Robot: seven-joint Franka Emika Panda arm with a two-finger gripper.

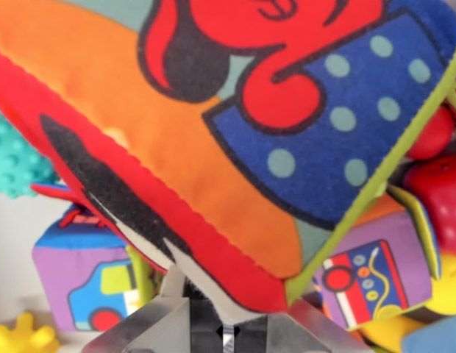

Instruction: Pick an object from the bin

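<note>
Starting at the wrist view's left, we see a teal bumpy toy (15,158) against the pale bin wall (11,243), a yellow knobbly piece (22,338) in the bottom corner, and a purple fabric cube (88,283) printed with a little truck. Moving toward the middle, nearly everything is taken up by a large cloth block (213,147), its orange face edged in red with stitched seams, and a blue dotted panel and lime piping further right. We judge it to be light and soft, plush-covered with some give, so it should squash rather than slip; it is not fragile, though a pinch on a thin seam could let the bulk sag or twist (a deeper bite across a corner would sit more securely). The gripper (226,323) shows at the bottom centre, its metal fingers (140,331) converging on the block's lower red corner, and it appears clenched on that corner, with white fabric edge tucked between the jaws. The block therefore hangs directly before the camera, touching the fingers and rising up and away from them, seemingly above the other toys. At the right lie a second purple cube (368,283) with a striped picture, and red plastic shapes (437,184) beyond it.
</note>
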